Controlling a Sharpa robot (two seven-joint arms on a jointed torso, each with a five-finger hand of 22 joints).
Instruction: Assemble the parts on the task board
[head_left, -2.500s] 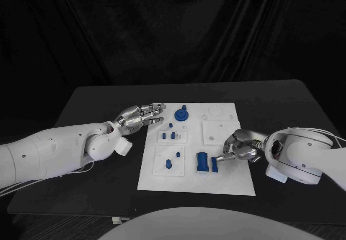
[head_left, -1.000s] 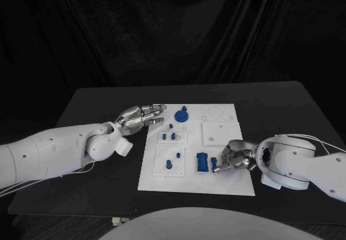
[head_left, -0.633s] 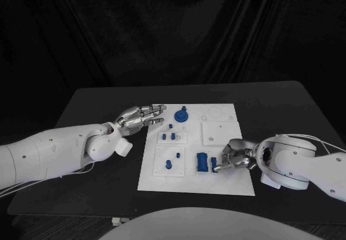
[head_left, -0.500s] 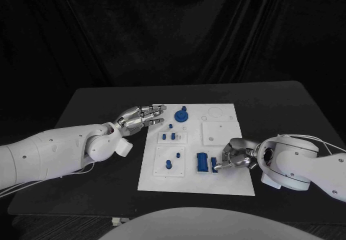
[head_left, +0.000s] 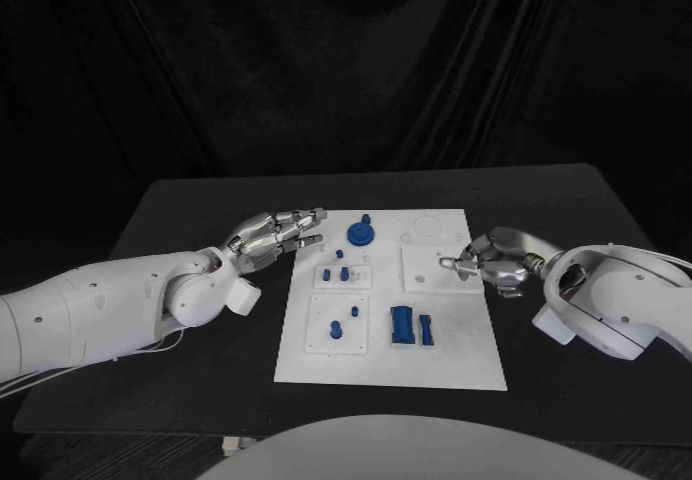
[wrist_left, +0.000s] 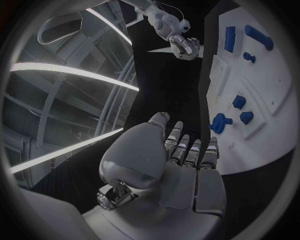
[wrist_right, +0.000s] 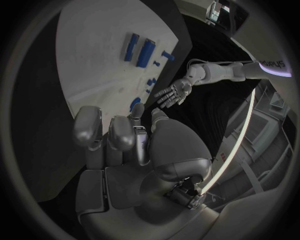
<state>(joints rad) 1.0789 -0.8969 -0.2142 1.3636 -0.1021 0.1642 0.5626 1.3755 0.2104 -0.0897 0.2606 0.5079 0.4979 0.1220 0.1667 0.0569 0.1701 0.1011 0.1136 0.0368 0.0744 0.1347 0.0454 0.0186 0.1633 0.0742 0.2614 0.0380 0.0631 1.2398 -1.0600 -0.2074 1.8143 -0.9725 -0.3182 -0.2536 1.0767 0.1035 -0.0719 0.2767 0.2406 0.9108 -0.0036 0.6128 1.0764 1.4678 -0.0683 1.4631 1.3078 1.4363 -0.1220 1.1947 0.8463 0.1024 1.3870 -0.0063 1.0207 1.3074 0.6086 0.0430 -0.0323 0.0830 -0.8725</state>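
Right hand has withdrawn from the two blue bar parts and now sits farther up the right edge of the task board.

Its fingers are curled inward with nothing in them, over the board's right edge beside the raised white square plate. The wide blue bar and narrow blue bar lie side by side, apart from both hands, on the board's near half. The left hand is unchanged at the board's far left edge, fingers spread and holding nothing. The round blue part lies near its fingertips, without contact. Smaller blue pieces sit at the board's left centre.
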